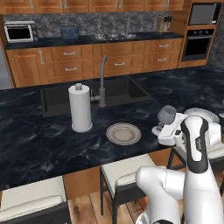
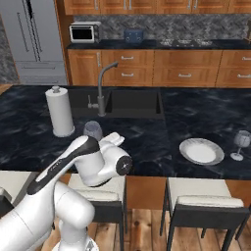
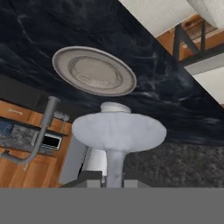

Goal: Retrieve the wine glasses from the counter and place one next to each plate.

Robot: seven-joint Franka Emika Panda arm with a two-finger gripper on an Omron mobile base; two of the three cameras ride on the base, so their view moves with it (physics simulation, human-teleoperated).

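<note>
My gripper (image 3: pixel 111 179) is shut on the thin stem of one wine glass (image 3: pixel 118 131), whose rounded bowl points up. In the left base view this glass (image 1: pixel 166 114) hangs over the black counter (image 1: pixel 43 140), just right of a plate (image 1: pixel 124 133), with the gripper (image 1: pixel 162 129) under its bowl. The same plate (image 3: pixel 94 71) lies beyond the glass's foot in the hand view. A second plate (image 2: pixel 201 150) lies farther right on the counter (image 2: pixel 147 142), with the other wine glass (image 2: pixel 241 142) upright at its right side. From the right base camera, the held glass (image 2: pixel 92 130) shows above my gripper (image 2: pixel 101 139).
A white paper-towel roll (image 1: pixel 80 107) stands left of the near plate, in front of the sink (image 1: pixel 118 89) and its grey faucet (image 1: pixel 102 81). Cushioned stools (image 1: pixel 127 173) line the counter's near edge. A microwave (image 1: pixel 19 31) and wall ovens (image 1: pixel 199 37) are at the back.
</note>
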